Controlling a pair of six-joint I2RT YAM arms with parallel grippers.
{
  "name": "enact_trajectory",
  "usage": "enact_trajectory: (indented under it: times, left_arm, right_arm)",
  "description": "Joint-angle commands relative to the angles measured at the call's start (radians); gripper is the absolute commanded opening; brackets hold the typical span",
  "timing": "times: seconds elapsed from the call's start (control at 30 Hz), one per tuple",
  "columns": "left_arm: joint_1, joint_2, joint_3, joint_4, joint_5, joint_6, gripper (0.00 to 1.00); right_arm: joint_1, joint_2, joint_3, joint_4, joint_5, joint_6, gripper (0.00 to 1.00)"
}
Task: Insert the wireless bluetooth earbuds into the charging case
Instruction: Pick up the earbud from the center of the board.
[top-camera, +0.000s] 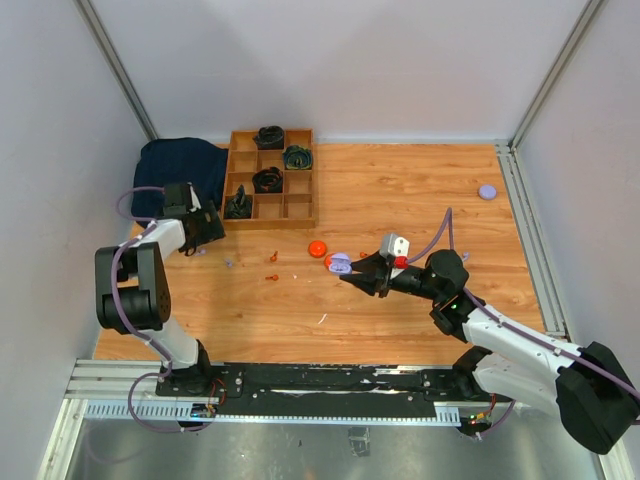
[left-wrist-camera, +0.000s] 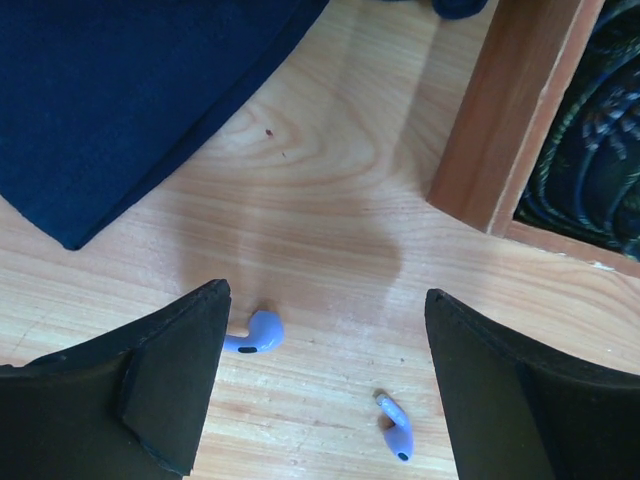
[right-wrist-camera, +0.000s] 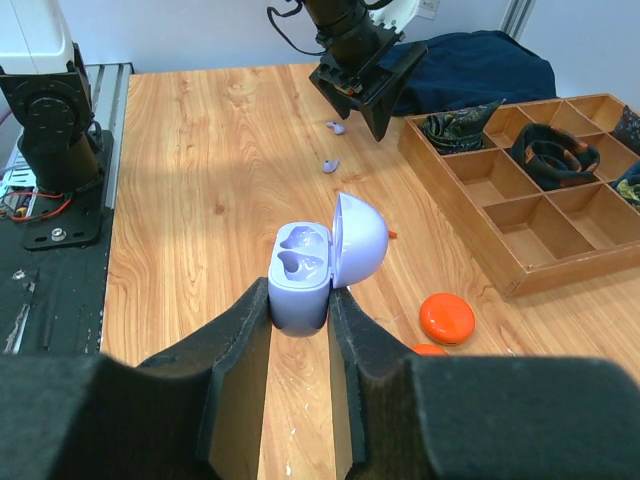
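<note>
White walls close the tabletop (top-camera: 400, 320) on the left, far and right sides, and a metal rail (top-camera: 520, 220) runs along its right edge. A dark blue cloth (top-camera: 175, 170) fills the far left corner. Just right of it sits a wooden tray (top-camera: 300, 215) with compartments, and these two crowd that corner. The middle and right of the wood lie mostly bare, apart from an orange disc (top-camera: 317, 248) near the centre and a lilac disc (top-camera: 487, 191) far off to the right.

The left jaws hang low over the strip of wood between the cloth's edge and the tray's corner, standing wide apart. Two lilac earbuds (left-wrist-camera: 255, 335) lie flat on the tabletop between them. One has its stem right at the inner edge of one finger (left-wrist-camera: 150, 390). The other earbud (left-wrist-camera: 397, 428) is nearer the opposite finger (left-wrist-camera: 530, 400) and clear of it.

Two small orange earbuds (top-camera: 272, 277) lie on open wood between the arms, well apart from either jaws.

The right jaws are clamped on the lilac charging case (right-wrist-camera: 300, 300) near the centre of the tabletop. Its lid (right-wrist-camera: 358, 240) is tipped open and both sockets show empty. The case is lifted off the wood.
</note>
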Motion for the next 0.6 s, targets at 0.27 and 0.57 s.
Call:
enact_trajectory:
  times: [0.27,0.57]
  left_arm:
    - [0.009,-0.003,0.004,-0.103,0.007,0.005,0.82]
    - [0.009,-0.036,-0.023,-0.131,0.038,-0.008,0.74]
  right_arm:
    - [-0.013,-0.028,-0.009,-0.005,0.010,-0.020,0.09]
    - [-0.013,-0.025,-0.008,-0.007,0.011,-0.018,0.09]
